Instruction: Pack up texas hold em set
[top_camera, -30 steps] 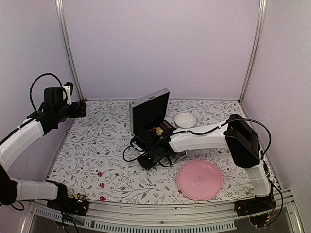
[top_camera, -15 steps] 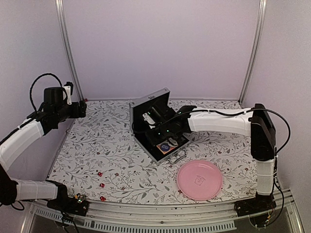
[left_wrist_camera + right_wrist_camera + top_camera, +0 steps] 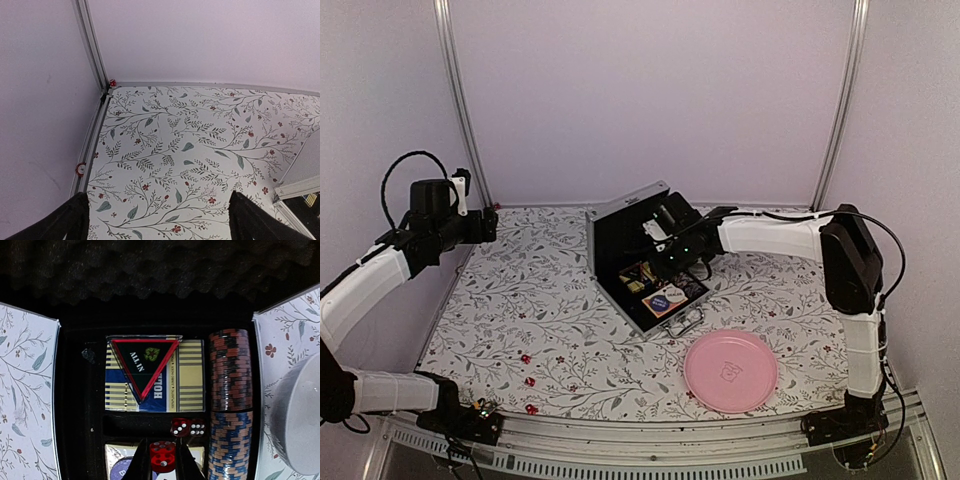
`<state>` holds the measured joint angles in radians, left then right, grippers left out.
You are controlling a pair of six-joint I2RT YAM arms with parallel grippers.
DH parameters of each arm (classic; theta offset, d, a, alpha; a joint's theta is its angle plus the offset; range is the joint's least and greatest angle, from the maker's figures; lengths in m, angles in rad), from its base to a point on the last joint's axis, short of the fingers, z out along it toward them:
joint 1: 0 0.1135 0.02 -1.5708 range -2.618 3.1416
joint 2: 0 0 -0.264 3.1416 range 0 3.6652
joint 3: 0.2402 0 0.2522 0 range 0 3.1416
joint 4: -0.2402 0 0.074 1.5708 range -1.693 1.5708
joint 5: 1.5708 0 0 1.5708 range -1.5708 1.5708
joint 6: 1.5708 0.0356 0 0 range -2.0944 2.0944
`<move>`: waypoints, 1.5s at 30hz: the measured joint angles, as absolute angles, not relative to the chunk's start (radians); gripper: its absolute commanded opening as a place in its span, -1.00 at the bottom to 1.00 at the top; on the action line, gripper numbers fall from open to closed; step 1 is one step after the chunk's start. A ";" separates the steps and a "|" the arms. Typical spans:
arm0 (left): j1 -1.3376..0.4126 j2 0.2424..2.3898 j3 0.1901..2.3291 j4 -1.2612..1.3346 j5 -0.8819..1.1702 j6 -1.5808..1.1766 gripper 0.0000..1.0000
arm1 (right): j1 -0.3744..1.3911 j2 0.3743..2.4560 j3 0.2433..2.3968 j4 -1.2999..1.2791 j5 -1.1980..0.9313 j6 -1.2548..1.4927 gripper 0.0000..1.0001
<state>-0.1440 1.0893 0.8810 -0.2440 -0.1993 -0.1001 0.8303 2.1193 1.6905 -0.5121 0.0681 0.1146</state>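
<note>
Open briefcase [image 3: 620,243] mid-table, lid up. Right claw [image 3: 163,466] above its tray — nearly closed, pinching one red die [image 3: 162,454]. Left claw [image 3: 159,220] spread wide, empty, over far-left table [image 3: 190,150] corner.

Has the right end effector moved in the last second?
Yes. The right end effector, gripping a red die, went from the near end of the case back over its tray toward the lid, away from the pink plate.
</note>
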 measured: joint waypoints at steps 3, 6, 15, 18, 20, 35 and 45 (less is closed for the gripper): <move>-0.144 1.093 0.881 -0.244 -0.199 -0.100 0.94 | 0.831 2.141 1.691 -0.511 0.056 0.110 -0.89; -0.144 1.100 0.881 -0.244 -0.199 -0.100 0.94 | 0.832 2.157 1.691 -0.508 0.046 0.107 -0.89; -0.144 1.100 0.881 -0.244 -0.199 -0.100 0.94 | 0.832 2.180 1.691 -0.508 0.042 0.093 -0.89; -0.144 1.100 0.881 -0.244 -0.198 -0.100 0.94 | 0.832 2.199 1.697 -0.507 0.043 0.087 -0.89; -0.144 1.100 0.881 -0.244 -0.196 -0.100 0.94 | 0.832 2.214 1.702 -0.509 0.044 0.084 -0.89; -0.144 1.100 0.881 -0.244 -0.195 -0.100 0.94 | 0.832 2.261 1.763 -0.510 0.084 0.054 -0.89; -0.144 1.100 0.881 -0.244 -0.195 -0.100 0.94 | 0.833 2.274 1.774 -0.526 0.099 0.045 -0.86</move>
<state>-0.1440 1.1000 0.8810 -0.2440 -0.1947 -0.0998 0.8330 2.2738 1.7737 -0.5259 0.0986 0.0448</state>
